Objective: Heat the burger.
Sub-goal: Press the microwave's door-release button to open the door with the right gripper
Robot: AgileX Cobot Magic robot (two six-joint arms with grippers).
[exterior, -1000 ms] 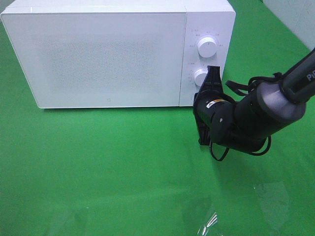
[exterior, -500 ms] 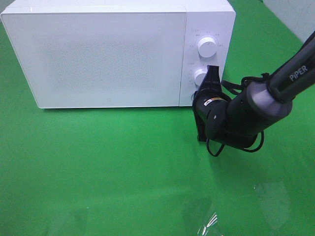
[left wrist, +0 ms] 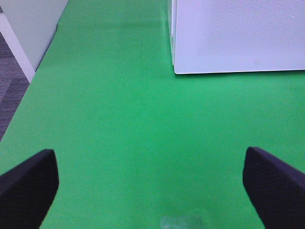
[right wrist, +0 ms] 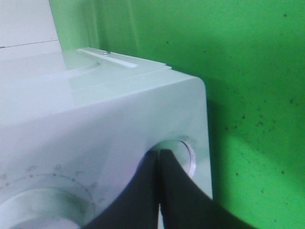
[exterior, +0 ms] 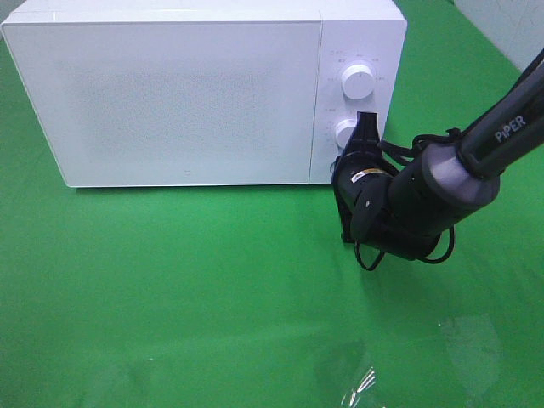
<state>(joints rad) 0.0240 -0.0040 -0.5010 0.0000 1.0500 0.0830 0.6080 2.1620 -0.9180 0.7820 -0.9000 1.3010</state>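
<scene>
Right arm at the microwave's control panel, door shut, no burger to be seen.

The right gripper (right wrist: 159, 155) has its jaws pinched together with nothing between them, tips set against a round button (right wrist: 187, 155) near the corner of the microwave (exterior: 170, 93), below the two white knobs (exterior: 358, 81). Whether the tips actually press it I can't quite tell from here. The left gripper (left wrist: 152, 191) hangs over bare green cloth (exterior: 212, 297) beside the microwave's other end, jaws spread wide and empty. The burger shows in none of the views (the frosted door gives nothing away).
</scene>
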